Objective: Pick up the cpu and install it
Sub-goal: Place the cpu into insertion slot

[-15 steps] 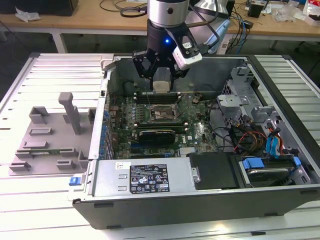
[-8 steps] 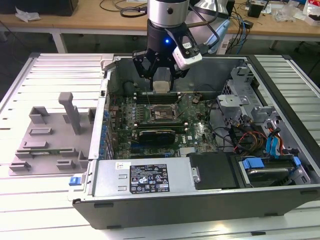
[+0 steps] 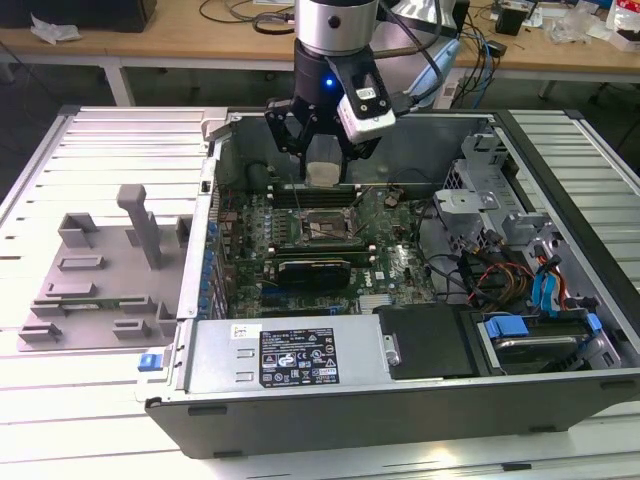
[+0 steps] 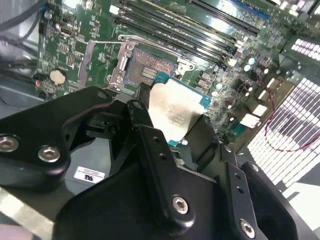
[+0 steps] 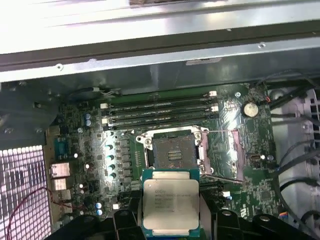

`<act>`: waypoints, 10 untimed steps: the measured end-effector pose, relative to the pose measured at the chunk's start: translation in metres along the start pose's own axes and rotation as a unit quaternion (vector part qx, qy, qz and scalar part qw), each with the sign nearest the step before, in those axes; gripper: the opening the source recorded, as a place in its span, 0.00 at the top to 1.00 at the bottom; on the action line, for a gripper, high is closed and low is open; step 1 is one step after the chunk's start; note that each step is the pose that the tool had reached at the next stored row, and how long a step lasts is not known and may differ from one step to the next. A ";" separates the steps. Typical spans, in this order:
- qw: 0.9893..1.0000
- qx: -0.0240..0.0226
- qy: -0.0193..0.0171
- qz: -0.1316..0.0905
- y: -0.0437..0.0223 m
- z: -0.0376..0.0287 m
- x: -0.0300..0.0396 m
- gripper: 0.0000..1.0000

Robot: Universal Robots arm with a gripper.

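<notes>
White slatted bench point(image 3: 60, 430) carrying one open computer case point(image 3: 300, 400), with one grey fixture tray point(image 3: 100, 270) laid just beside it at the exterior view's left. One arm point(image 3: 335, 25) is positioned over the case interior. Its fingers point(image 4: 202, 137) are closed on the cpu point(image 5: 170, 205), which is gripped by two opposite edges and held in the air above the motherboard point(image 3: 400, 265), apart from it. In the first wrist view the chip is seen near the socket point(image 5: 174, 152) but not over it. The socket is uncovered, with its load plate point(image 5: 232, 150) swung aside.

Step in hand, as judged: the pick-up is done, the chip is being carried to the socket, and installation is not yet done. The next move is judged to call for the chip to be centred over the socket, squared to its frame, kept level and lowered gently, since the contacts are probably delicate.

Counted: one cpu, one socket, one load plate, two banks of memory slots point(image 5: 160, 110), apparently unfilled.
</notes>
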State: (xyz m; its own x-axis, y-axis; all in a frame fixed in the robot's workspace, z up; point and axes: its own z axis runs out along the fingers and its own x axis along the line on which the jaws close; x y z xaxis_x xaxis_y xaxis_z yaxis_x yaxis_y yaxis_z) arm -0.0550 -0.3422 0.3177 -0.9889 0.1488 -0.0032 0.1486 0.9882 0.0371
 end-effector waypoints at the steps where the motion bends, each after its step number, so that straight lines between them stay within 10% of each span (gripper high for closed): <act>1: 1.000 0.000 0.000 0.012 0.0000 0.0000 0.0000 0.46; 4: 0.999 0.000 -0.001 0.037 0.0000 0.0001 0.0000 0.46; 10: 0.994 0.000 -0.004 0.106 0.0000 0.0006 0.0000 0.46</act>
State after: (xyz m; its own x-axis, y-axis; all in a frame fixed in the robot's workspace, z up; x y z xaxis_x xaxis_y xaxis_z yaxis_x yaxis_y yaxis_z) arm -0.0549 -0.3422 0.3171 -0.9353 0.3540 -0.0032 0.3536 0.9347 0.0372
